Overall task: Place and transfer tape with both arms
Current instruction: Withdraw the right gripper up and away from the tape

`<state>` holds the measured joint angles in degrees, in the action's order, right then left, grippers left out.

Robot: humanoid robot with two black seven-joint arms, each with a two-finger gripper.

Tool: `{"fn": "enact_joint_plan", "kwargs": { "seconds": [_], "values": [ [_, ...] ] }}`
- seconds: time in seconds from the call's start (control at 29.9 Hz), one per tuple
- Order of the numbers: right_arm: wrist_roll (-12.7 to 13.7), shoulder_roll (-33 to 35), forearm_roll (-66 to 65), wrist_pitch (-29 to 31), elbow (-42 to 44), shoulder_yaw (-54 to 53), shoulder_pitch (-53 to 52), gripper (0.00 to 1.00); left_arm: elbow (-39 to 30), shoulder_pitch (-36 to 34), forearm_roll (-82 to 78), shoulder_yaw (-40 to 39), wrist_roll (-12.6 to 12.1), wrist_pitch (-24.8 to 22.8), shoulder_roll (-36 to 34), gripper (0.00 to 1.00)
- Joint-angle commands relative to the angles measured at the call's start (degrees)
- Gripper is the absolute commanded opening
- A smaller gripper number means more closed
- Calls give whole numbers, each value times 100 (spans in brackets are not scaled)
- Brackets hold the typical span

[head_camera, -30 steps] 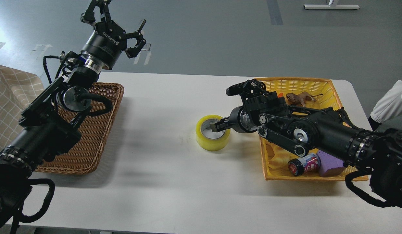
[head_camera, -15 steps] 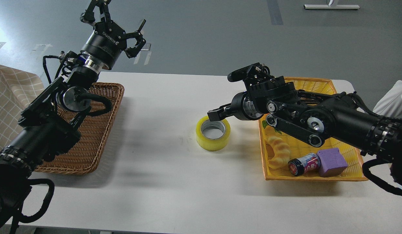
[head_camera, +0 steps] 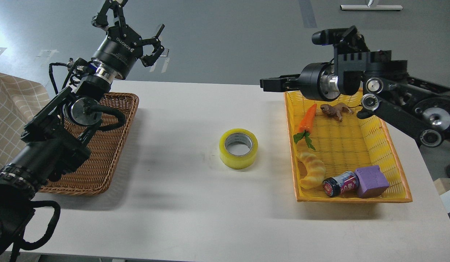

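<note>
The tape (head_camera: 238,148), a yellow translucent roll with a pale core, lies flat on the white table (head_camera: 196,203) near its middle, with nothing touching it. My right gripper (head_camera: 265,84) hangs empty in the air up and to the right of the tape, by the far left corner of the yellow basket (head_camera: 392,153). Its dark fingers are seen side-on and cannot be told apart. My left gripper (head_camera: 134,25) is raised high at the far left, above the wicker basket (head_camera: 116,109), with its fingers spread open and empty.
The yellow basket holds a toy carrot (head_camera: 308,116), a brown animal figure (head_camera: 334,110), a twisted bread toy (head_camera: 312,169), a small can (head_camera: 340,183) and a purple block (head_camera: 372,181). A checked cloth (head_camera: 10,109) lies at the far left.
My right gripper has let go of the tape's rim, then lifted and drawn back up and to the right. The tape stays on the table. The left arm has barely moved.
</note>
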<state>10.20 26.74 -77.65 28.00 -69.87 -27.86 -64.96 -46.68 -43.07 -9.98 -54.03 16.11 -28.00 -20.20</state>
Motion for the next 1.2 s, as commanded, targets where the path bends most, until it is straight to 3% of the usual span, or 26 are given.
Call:
{"fn": "enact_joint_plan", "kwargs": {
  "seconds": [0.0, 0.2, 0.5, 0.9, 1.17],
  "values": [
    [0, 278, 154, 0, -97, -867, 395, 99, 1, 9, -12, 16, -2, 0, -53, 98],
    [-79, 507, 268, 0, -343, -2421, 1369, 100, 1, 9, -21, 24, -2, 0, -133, 98],
    [-255, 130, 1374, 0, -291, -4788, 2838, 100, 27, 0, -65, 24, 7, 0, -151, 98],
    [-264, -11, 4160, 0, 34, -5317, 3410, 100, 18, -132, -118, 33, -2, 0, -177, 98],
    [-273, -933, 5217, 0, 544, -6494, 3648, 100, 1, -176, -821, 24, 15, 0, -168, 98]
  ]
}}
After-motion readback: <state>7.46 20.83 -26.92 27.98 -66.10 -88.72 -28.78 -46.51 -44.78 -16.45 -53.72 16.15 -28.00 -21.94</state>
